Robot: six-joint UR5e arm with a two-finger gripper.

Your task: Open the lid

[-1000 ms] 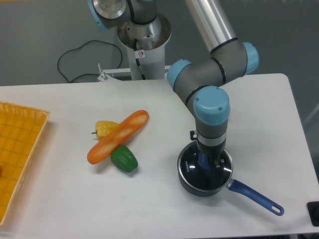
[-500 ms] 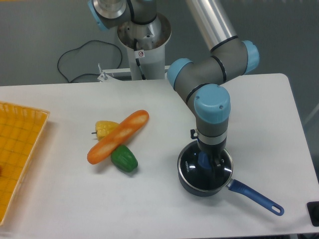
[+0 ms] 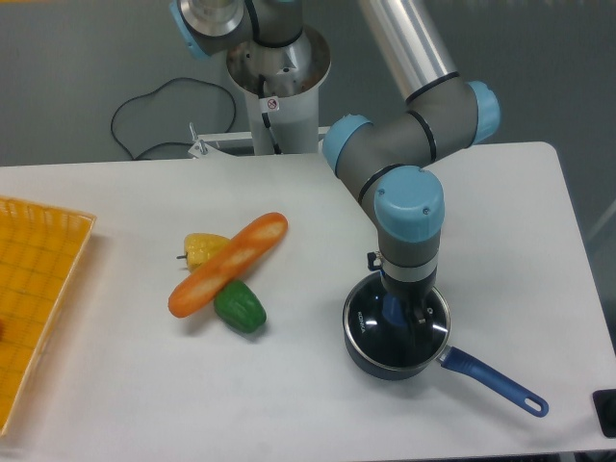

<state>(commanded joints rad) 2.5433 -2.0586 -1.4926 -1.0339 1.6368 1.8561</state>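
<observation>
The lid (image 3: 371,322), round glass with a thin metal rim, sits flat on the dark blue saucepan (image 3: 358,348) at the front right of the table. My gripper (image 3: 402,318) points straight down onto the lid's middle. Its dark fingers (image 3: 421,325) stand on either side of the blue knob (image 3: 393,310), which shows between them. The wrist hides most of the fingers, so I cannot make out whether they press on the knob. The pan's long blue handle (image 3: 496,382) points toward the front right.
A long orange vegetable (image 3: 228,265) lies across a yellow one (image 3: 200,249) and a green one (image 3: 240,308) at the table's middle left. A yellow basket (image 3: 38,289) stands at the left edge. The arm's base (image 3: 279,72) and a black cable (image 3: 144,115) are at the back.
</observation>
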